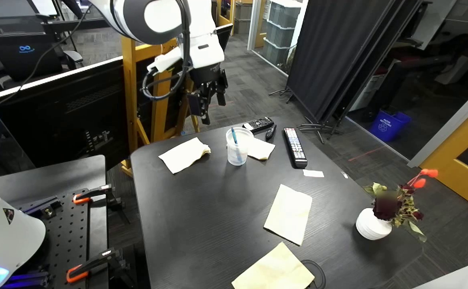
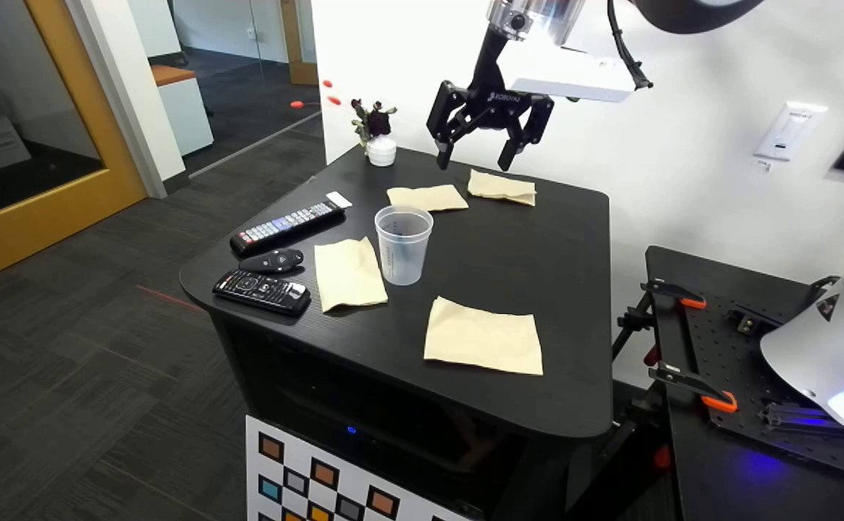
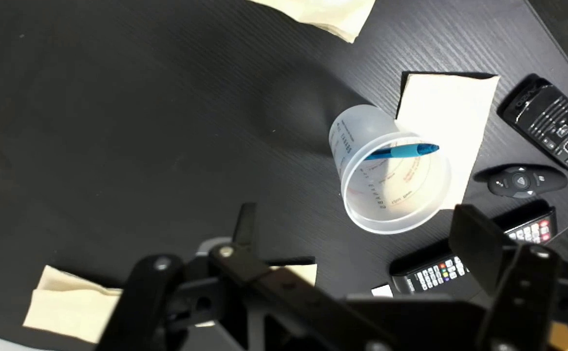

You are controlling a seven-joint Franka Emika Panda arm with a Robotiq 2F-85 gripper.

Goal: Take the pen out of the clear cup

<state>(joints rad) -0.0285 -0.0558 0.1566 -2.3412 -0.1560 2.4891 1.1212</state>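
Observation:
The clear cup (image 1: 232,156) stands upright on the dark table beside a folded napkin; it also shows in an exterior view (image 2: 402,262) and in the wrist view (image 3: 357,129). The blue pen (image 1: 234,135) leans inside the cup, its upper end above the rim. In the wrist view the pen (image 3: 403,151) rests against the rim; in an exterior view it is hardly visible through the cup wall. My gripper (image 1: 214,111) is open and empty, held in the air above the table, apart from the cup. It also shows in an exterior view (image 2: 474,164) and the wrist view (image 3: 359,224).
A long remote (image 1: 295,148), a black remote (image 1: 258,124) and a small remote (image 1: 271,132) lie near the cup. Folded napkins (image 1: 184,154) lie around the table. A white pot with flowers (image 1: 373,224) stands near the table's far end in an exterior view.

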